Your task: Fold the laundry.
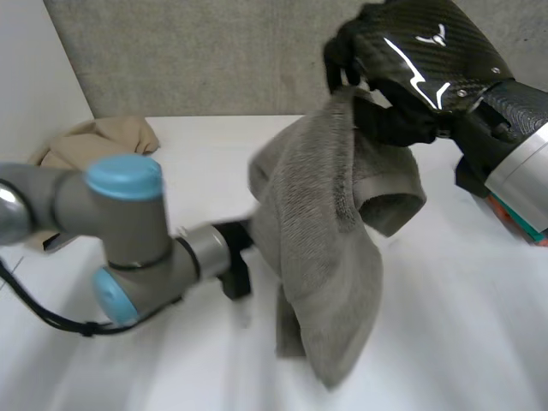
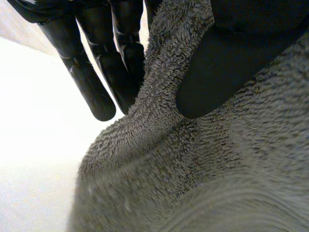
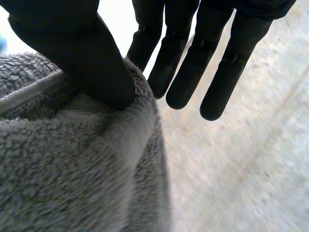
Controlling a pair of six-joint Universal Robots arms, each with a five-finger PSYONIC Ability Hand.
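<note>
A grey-brown towel point(image 1: 325, 223) hangs in the air over the white table point(image 1: 462, 325), bunched and draped in folds. My right hand point(image 1: 411, 60) holds it up by its top edge. In the right wrist view the thumb point(image 3: 82, 53) presses a hemmed edge of the towel point(image 3: 63, 169) against the straight fingers point(image 3: 183, 72). My left arm reaches in from the left, and its hand point(image 1: 235, 257) meets the towel's left side at mid height. In the left wrist view its thumb point(image 2: 217, 67) lies on the towel point(image 2: 193, 169), and the fingers point(image 2: 91, 82) stand on the fold's other side, pinching it.
A beige cloth point(image 1: 103, 141) lies crumpled at the table's back left corner. A red and teal object point(image 1: 518, 223) sits at the right edge, partly behind my right arm. A grey panel point(image 1: 214, 51) stands behind the table.
</note>
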